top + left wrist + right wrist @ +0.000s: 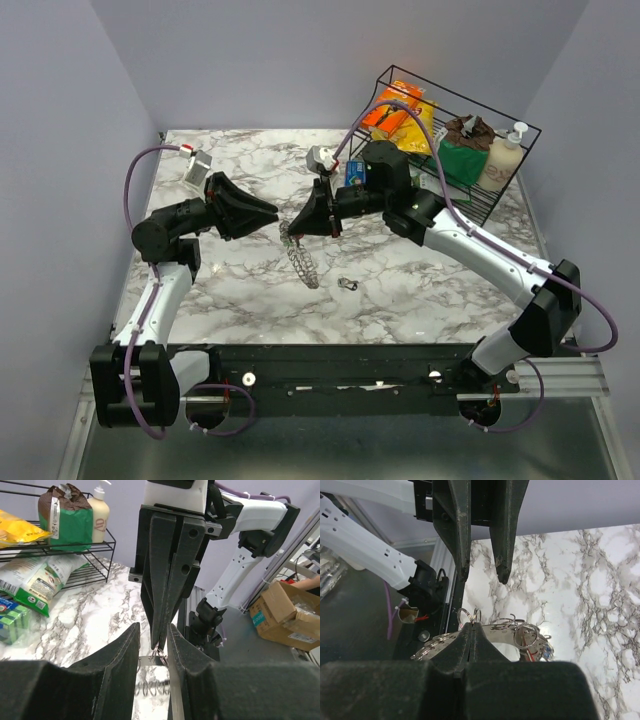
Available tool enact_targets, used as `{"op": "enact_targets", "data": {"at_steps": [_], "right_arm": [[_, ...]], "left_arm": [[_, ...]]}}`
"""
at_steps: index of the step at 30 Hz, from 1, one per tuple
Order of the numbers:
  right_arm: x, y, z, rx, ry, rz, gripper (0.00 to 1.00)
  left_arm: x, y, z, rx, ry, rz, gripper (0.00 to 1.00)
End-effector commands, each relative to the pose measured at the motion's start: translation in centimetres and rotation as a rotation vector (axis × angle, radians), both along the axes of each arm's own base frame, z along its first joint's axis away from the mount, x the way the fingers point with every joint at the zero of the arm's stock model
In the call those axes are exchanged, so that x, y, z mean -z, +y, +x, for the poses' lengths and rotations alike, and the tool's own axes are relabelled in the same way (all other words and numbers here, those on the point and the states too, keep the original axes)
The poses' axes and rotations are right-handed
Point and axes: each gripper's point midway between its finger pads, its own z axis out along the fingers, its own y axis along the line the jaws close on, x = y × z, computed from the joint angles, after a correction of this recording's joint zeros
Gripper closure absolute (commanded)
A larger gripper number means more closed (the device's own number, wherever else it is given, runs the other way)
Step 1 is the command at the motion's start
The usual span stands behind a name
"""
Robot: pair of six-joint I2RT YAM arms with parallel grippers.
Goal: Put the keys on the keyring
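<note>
Two grippers meet nose to nose at centre frame of the overhead view, above the marble table (420,290). The right gripper (293,228) is clamped tight, fingertips pinched together on the thin wire of the keyring (291,240), and a long coil of wire loops trails down and to the right from it toward the table. That pinch, I'd say, holds the loop up where the other arm can get at it.

And the left gripper (273,214)? Fingers spread, holding nothing. Its own wrist camera shows the two pads straddling the right gripper's closed tips, with the ring just beyond, low in the frame. From the right wrist camera you see those open fingers (462,555) hanging at the top, the wire loop (469,615) poking up just past the shut tips. It looks lined up to take the ring or pry the coil.

One loose key (348,285) waits on the marble, lower right of the ring, well apart from both grippers.
</note>
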Motion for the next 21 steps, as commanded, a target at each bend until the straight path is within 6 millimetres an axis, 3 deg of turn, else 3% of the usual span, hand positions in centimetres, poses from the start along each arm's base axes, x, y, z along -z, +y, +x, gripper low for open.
{"op": "enact_targets", "data": {"at_steps": [1, 9, 21], "right_arm": [[-3.7, -0.8, -1.0, -0.037, -0.072, 0.098, 0.99], [-5.0, -1.2, -1.1, -0.033, -0.062, 0.135, 0.99], [-5.4, -1.3, -1.2, -0.042, -0.055, 0.146, 0.99]], "left_arm": [[-0.1, -0.3, -1.7, 0.054, -0.057, 0.015, 0.64], [0.3, -1.1, -2.7, 0.113, -0.056, 0.032, 0.67], [0.3, -1.3, -2.6, 0.128, -0.04, 0.033, 0.73]]}}
